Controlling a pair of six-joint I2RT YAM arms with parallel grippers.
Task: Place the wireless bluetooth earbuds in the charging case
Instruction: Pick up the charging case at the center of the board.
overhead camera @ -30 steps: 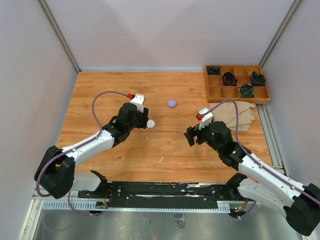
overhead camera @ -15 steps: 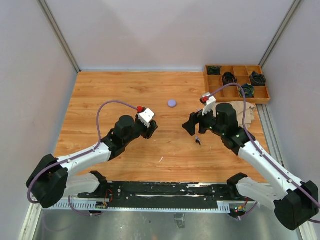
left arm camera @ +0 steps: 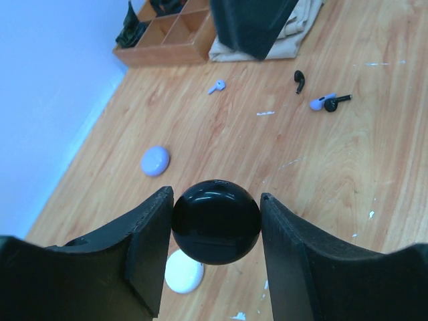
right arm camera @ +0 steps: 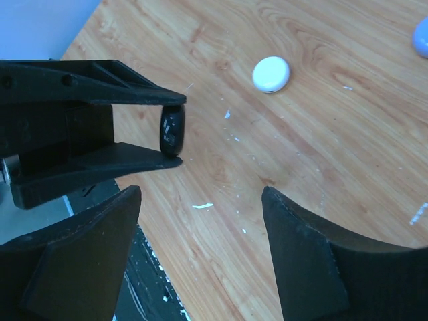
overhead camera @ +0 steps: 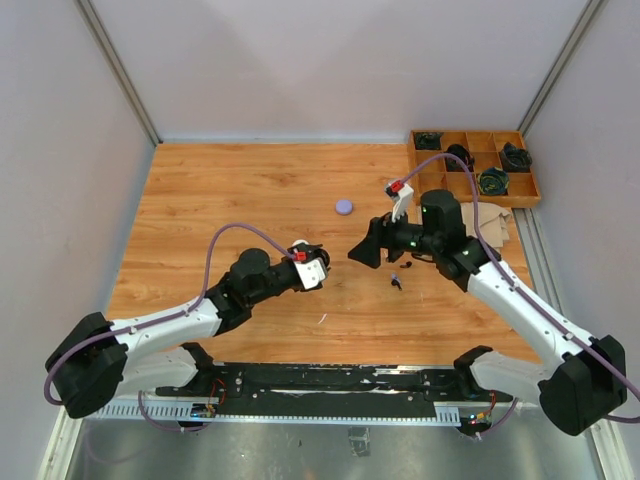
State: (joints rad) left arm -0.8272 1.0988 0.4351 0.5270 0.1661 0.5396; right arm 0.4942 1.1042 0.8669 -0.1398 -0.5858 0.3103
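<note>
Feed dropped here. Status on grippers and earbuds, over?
Left gripper shut on black case. Right gripper open, empty. Earbuds loose on table. White case on table nearby.

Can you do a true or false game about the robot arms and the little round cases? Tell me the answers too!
1. The left fingers are pinching a black round case. True.
2. The right fingers are holding an earbud. False: they are open with nothing between them.
3. A white round case lies on the table. True.
4. The lilac round case sits inside the wooden tray. False: it lies on the table, apart from the tray.
5. All the earbuds are tucked into a case. False: several lie loose on the table.
</note>
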